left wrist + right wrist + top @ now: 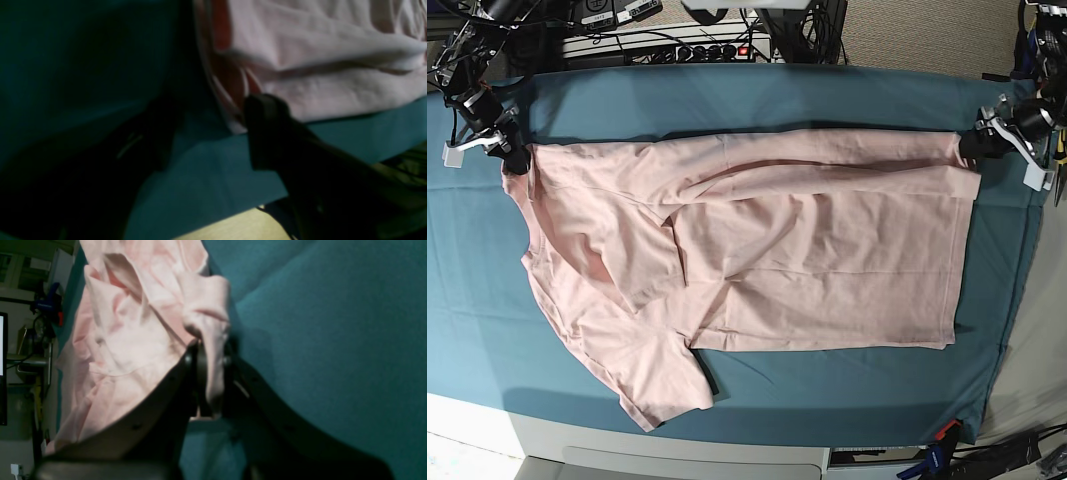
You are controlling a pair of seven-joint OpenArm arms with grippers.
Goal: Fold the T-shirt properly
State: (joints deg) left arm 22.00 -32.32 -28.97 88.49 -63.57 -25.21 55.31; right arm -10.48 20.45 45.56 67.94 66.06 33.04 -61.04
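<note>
We saw the right gripper clamped on a fold of the pale pink cotton T-shirt, spread on the teal table cloth. The left gripper, dark and blurred, stood with jaws apart at the shoulder end.

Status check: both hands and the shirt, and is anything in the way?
Right hand shut on T-shirt hem corner. Left hand open at shoulder end, not gripping. Shirt spread on teal cloth, one sleeve folded in. Nothing in the way.

The right gripper is pinching pink fabric between closed jaws; the left gripper is hovering with jaws spread.
</note>
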